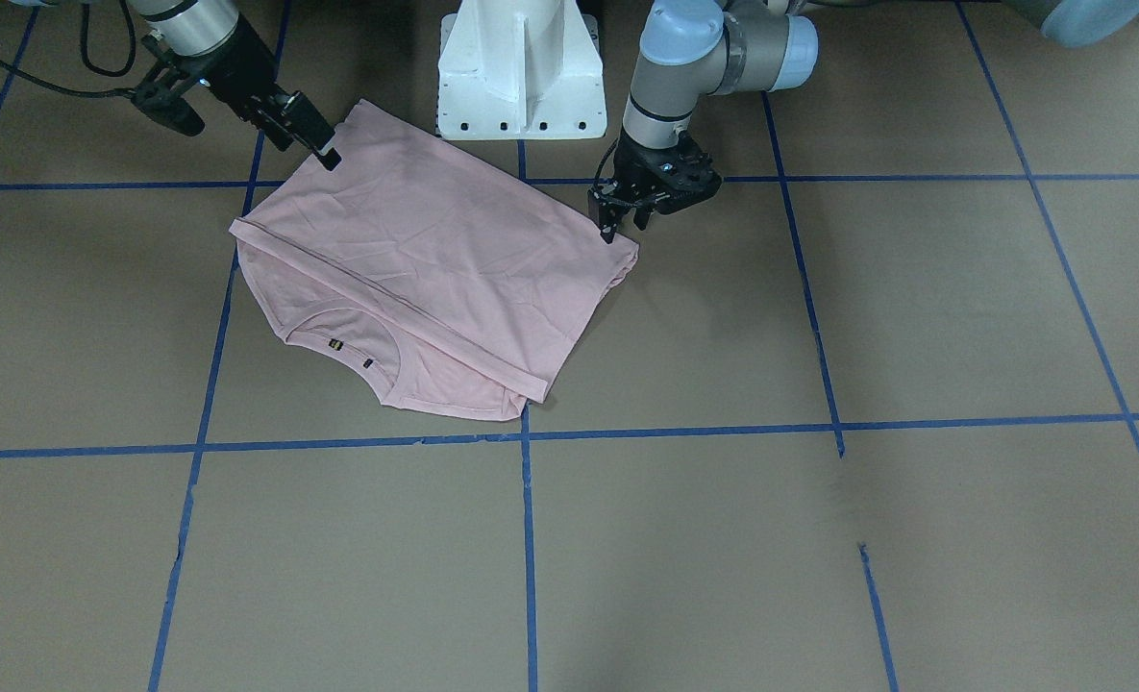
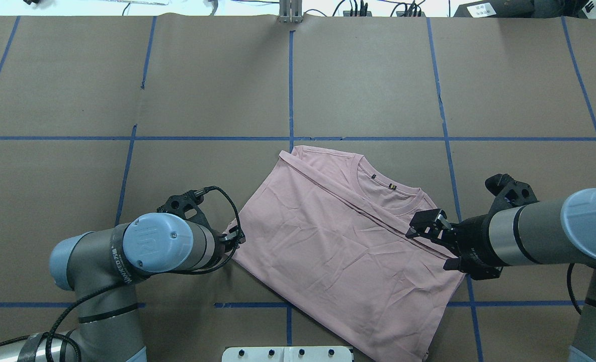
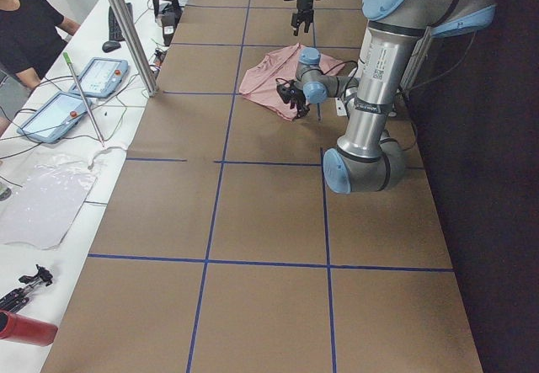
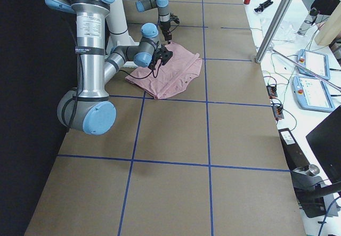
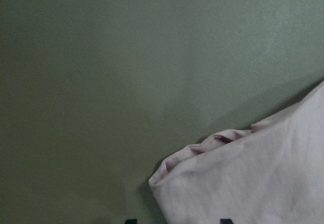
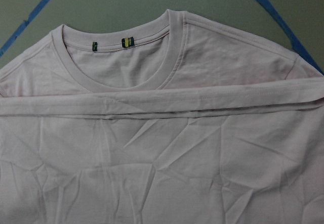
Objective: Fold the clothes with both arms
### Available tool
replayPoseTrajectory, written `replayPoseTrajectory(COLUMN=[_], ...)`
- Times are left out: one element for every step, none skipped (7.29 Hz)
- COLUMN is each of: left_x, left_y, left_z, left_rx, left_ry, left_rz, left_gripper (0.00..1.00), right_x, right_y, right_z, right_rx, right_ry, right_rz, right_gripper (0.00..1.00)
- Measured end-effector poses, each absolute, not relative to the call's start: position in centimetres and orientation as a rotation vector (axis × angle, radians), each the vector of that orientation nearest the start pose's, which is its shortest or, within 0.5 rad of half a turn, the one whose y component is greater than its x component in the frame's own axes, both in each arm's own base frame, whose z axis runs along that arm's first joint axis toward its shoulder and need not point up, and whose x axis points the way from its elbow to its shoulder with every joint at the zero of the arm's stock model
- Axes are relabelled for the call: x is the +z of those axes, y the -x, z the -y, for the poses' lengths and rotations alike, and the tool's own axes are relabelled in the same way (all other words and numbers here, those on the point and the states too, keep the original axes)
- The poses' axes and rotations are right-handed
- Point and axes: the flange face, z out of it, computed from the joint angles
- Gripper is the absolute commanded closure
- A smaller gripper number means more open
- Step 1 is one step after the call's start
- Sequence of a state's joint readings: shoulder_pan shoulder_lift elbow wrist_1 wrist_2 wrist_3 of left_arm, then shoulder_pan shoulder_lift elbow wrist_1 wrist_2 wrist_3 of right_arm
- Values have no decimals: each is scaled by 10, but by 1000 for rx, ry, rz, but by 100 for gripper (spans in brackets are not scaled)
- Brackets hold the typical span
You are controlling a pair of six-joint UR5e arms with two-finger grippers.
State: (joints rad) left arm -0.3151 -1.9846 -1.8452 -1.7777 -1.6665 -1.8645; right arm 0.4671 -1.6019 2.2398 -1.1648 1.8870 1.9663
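The pale pink T-shirt (image 2: 328, 241) lies flat on the brown desk (image 2: 126, 75), near the robot's white base (image 1: 521, 67). It is folded so that its hem runs just below the collar (image 2: 388, 198), which faces the far side. The left claw (image 1: 624, 227) is at the shirt's left corner, fingers apart, gripping nothing. The right claw (image 2: 428, 246) is over the shirt's right edge by the hem, likewise spread and empty. Blue tape lines (image 2: 290, 90) cross the desk.
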Motion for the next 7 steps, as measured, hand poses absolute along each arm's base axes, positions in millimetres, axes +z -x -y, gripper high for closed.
replayPoseTrajectory(left_x=[291, 293, 293, 294, 294, 292, 289], left_y=[-548, -549, -549, -549, -549, -546, -538], left_z=[309, 310, 311, 312, 313, 316, 323], left_rx=[-529, -532, -535, -537, -539, -543, -544], left_ry=[70, 62, 57, 55, 54, 51, 37], left_rz=[-896, -892, -890, -889, -889, -889, -888], left_gripper=[58, 78, 100, 100, 100, 100, 100], right_x=[316, 317, 318, 318, 319, 320, 320], right_y=[340, 340, 340, 340, 340, 340, 340], right_z=[289, 290, 290, 291, 291, 291, 291], right_rx=[615, 617, 618, 619, 620, 621, 622], right_ry=[250, 248, 247, 247, 247, 246, 246], right_rz=[1061, 1059, 1058, 1057, 1056, 1054, 1053], right_gripper=[0, 0, 0, 0, 0, 0, 0])
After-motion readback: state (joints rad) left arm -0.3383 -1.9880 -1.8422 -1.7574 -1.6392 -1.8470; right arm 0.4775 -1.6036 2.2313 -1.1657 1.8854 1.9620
